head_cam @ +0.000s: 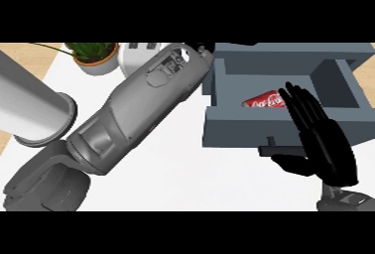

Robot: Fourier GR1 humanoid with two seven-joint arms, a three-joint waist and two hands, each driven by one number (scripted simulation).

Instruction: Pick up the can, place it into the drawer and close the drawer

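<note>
I find the can (266,100) lying inside the open drawer (282,126), at 1 o'clock. My right robot hand (322,141) stands spread, fingers straight, against the drawer front, placed, I judge, to push it shut. Left robot hand: fingers hidden, cannot tell.

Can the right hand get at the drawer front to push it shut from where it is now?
Probably yes. The right hand is open, right at the drawer front, nothing between them; the can lies inside.
</note>
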